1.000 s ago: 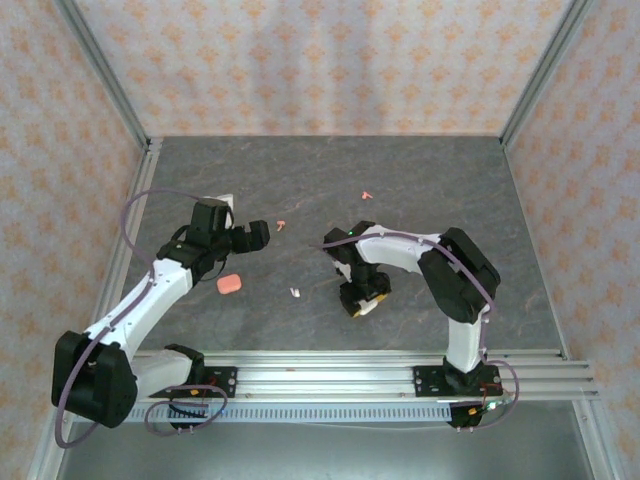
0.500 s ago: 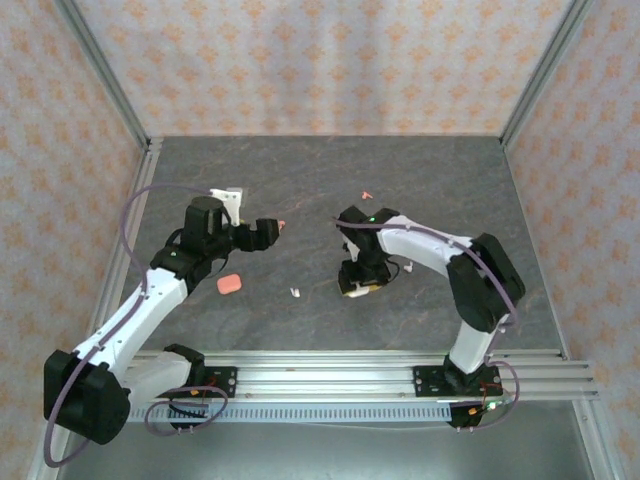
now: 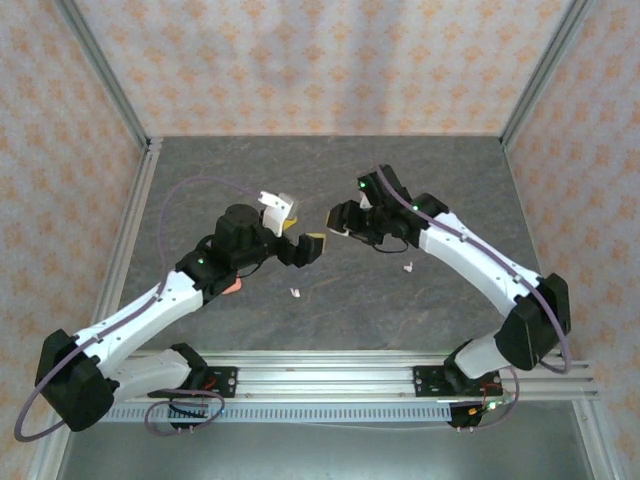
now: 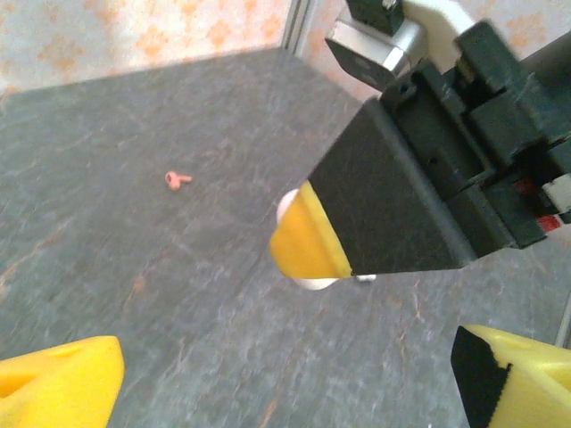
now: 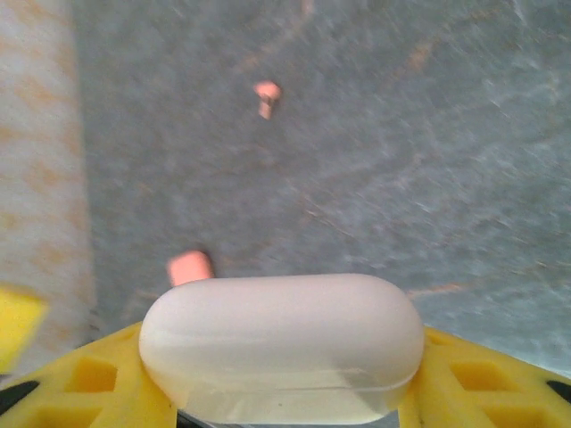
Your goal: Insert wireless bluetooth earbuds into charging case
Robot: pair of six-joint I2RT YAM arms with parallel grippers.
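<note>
Currently my right gripper [image 5: 284,406] grips the white case [image 5: 281,339] across its width between its yellow fingers [image 5: 80,383]. The lid is down and the case is held above the table [image 3: 450,170]. My left gripper [image 4: 285,383] stands wide with nothing between its jaws, facing the right one just beside it over the middle of the table. From the left wrist I see the right finger's yellow pad with the case peeking out behind it.

The earbuds I can see lie on the table, apart from both grippers. One white earbud [image 3: 296,293] lies nearer the bases than the left gripper. A second white earbud [image 3: 407,267] lies beside my right forearm. A pink earbud [image 5: 266,96] lies beyond the held case, well apart from it. The pink case [image 3: 232,287] sits partly under my left arm.
</note>
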